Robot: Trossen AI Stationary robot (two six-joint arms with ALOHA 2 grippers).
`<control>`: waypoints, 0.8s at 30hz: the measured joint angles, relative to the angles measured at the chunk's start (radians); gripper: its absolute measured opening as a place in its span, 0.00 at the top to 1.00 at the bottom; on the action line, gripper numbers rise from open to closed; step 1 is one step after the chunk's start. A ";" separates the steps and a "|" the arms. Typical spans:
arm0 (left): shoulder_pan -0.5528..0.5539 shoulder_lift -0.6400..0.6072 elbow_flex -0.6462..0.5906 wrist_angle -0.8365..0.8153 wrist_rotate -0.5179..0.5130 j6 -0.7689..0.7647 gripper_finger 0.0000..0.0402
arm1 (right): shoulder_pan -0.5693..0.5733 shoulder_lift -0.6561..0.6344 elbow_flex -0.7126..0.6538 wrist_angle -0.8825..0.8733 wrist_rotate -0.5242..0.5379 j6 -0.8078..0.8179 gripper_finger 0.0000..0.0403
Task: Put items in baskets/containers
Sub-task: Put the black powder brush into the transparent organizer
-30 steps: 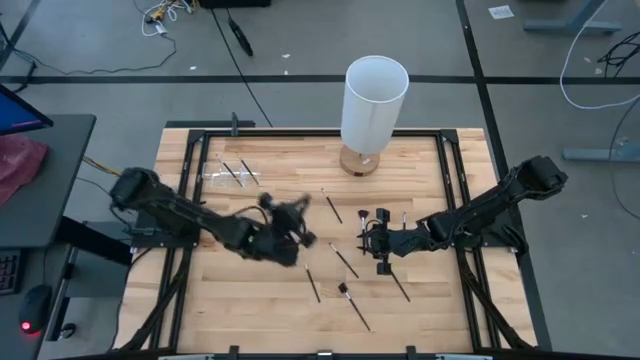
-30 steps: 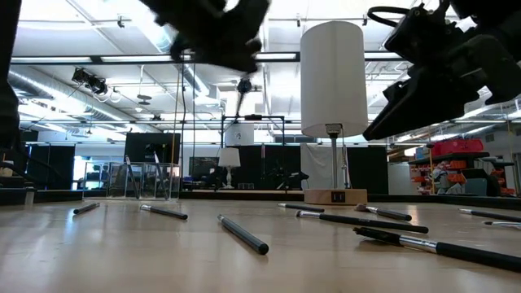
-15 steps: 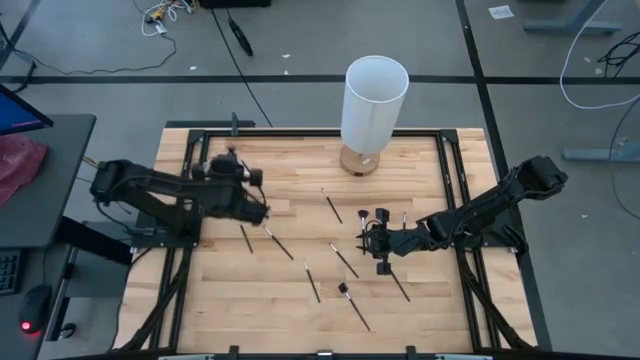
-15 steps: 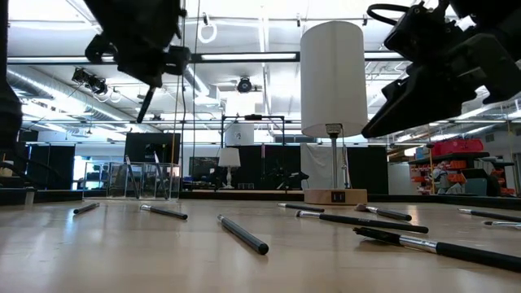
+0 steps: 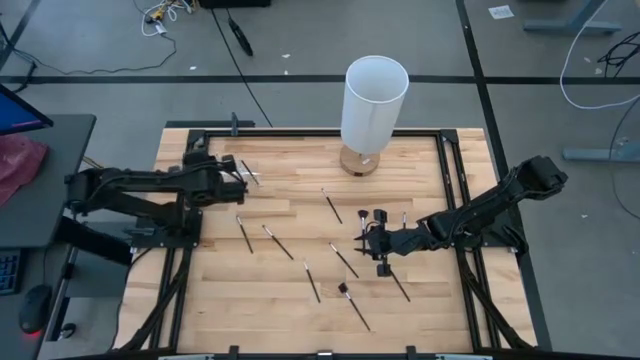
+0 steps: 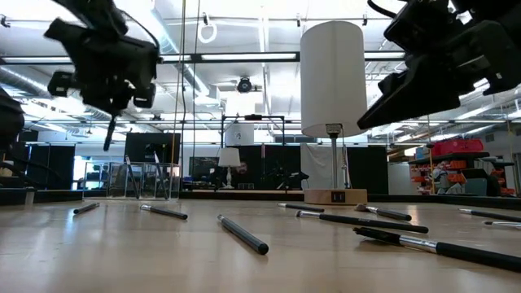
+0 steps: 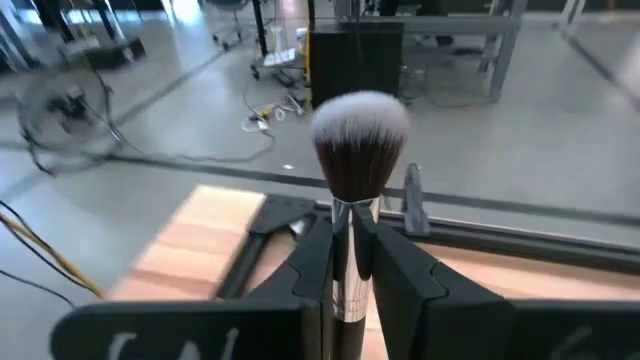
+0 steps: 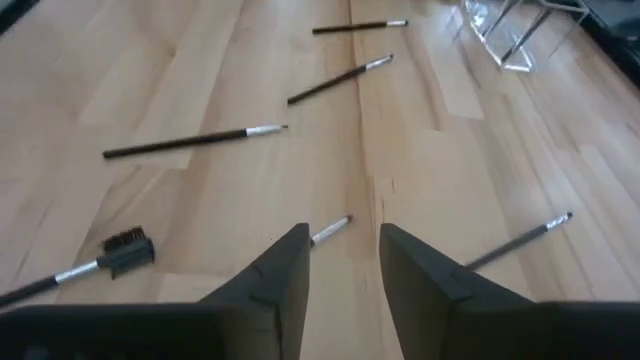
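So your left claw [image 5: 232, 180] is gripping a fluffy-headed makeup brush [image 7: 358, 150], fingers [image 7: 310, 262] pinched snug on its silver ferrule, tufted head poking out past the tips. Compared with a second ago, you're looking at a big swing: that arm was out over the middle of the table [image 5: 300, 300], then half a second back it was partway across, and now it's hanging over the far-left corner, right by the transparent container [image 5: 228, 172]. In the low view the brush handle [image 6: 108, 134] is dangling down from the claw, well above the wood.

Your right claw [image 5: 366, 243] is barely moving, still hovering low over the table right of centre, fingers [image 8: 275, 270] parted with nothing between them, and a thin brush [image 8: 330, 229] is lying on the wood just ahead of the gap. The gap is looking a touch narrower than a second ago.

Loose brushes [image 5: 345, 260] are still lying scattered across the middle of the table, same spots as before. The white cylinder [image 5: 373, 100] is sitting at the far edge, not budging.
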 joint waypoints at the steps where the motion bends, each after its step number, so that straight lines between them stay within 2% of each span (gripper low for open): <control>1: 0.010 -0.016 -0.029 0.046 -0.001 0.008 0.87 | 0.000 0.000 0.000 0.012 0.000 -0.003 0.69; 13: 0.097 -0.044 -0.262 0.461 0.024 0.171 0.87 | 0.000 0.000 0.000 0.038 0.000 -0.001 0.69; 24: 0.166 -0.044 -0.357 0.698 0.111 0.310 0.86 | 0.000 0.000 0.000 0.038 -0.002 0.000 0.69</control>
